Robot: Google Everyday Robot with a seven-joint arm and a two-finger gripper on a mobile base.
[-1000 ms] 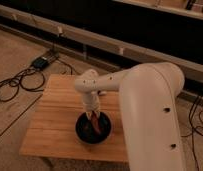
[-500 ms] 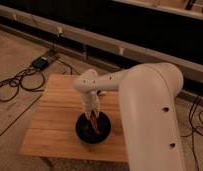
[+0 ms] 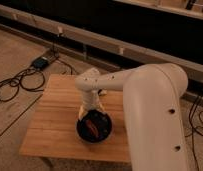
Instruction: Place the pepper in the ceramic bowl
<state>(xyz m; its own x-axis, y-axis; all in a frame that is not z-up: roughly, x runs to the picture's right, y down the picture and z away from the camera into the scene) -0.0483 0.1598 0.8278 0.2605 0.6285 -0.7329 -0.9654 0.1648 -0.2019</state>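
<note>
The black ceramic bowl (image 3: 81,131) sits on the wooden table (image 3: 55,120), near its front middle. The small red pepper (image 3: 93,126) lies inside the bowl, slanted across its bottom. My gripper (image 3: 89,112) hangs just above the bowl's far rim, pointing down, close over the pepper. My big white arm (image 3: 150,110) reaches in from the right and hides the table's right side.
Black cables (image 3: 15,85) and a small power box (image 3: 40,62) lie on the floor to the left of the table. A long pale rail (image 3: 70,32) runs along the dark wall behind. The table's left half shows bare wood.
The pepper stood upright under the gripper over the bowl before; now it lies lower in the bowl. The arm has barely moved.
</note>
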